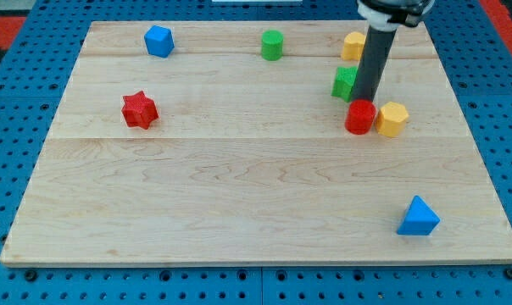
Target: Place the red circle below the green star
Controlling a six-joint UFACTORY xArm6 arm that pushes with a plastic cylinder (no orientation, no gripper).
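The red circle [360, 117] is a short red cylinder at the view's right, just below the green star [344, 83]. The green star is partly hidden behind the dark rod. My tip [365, 99] comes down at the red circle's top edge, between it and the green star, touching or nearly touching both. A yellow hexagon block [392, 119] sits against the red circle's right side.
A yellow block [353, 46] lies above the green star. A green cylinder [272, 45] and a blue hexagon-like block [158, 41] sit near the view's top. A red star [140, 110] is at the left. A blue triangle [419, 217] is at the lower right.
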